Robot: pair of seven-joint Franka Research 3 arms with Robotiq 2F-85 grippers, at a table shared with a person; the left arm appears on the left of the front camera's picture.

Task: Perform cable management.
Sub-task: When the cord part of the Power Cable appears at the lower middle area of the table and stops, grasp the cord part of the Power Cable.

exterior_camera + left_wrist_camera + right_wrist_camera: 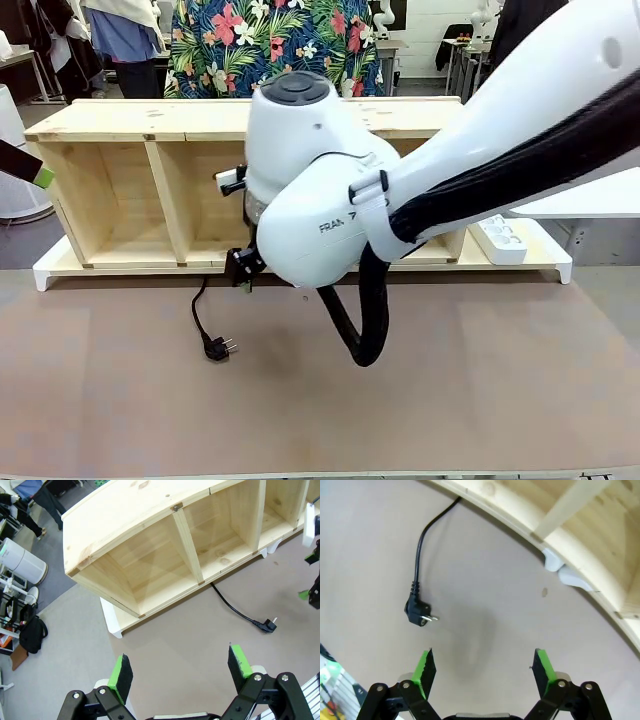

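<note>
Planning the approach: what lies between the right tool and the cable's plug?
Nothing but bare tabletop, seen in the right wrist view, between the open right tool and the plug of the cable.

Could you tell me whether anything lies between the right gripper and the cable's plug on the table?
Nothing visible does. In the right wrist view, bare table lies between the open right gripper and the plug.

My white right arm [330, 215] reaches across the middle, its black, green-padded right gripper [482, 666] pointing down, jaws wide apart. My left gripper [179, 666] hangs at the left, jaws likewise apart.
</note>
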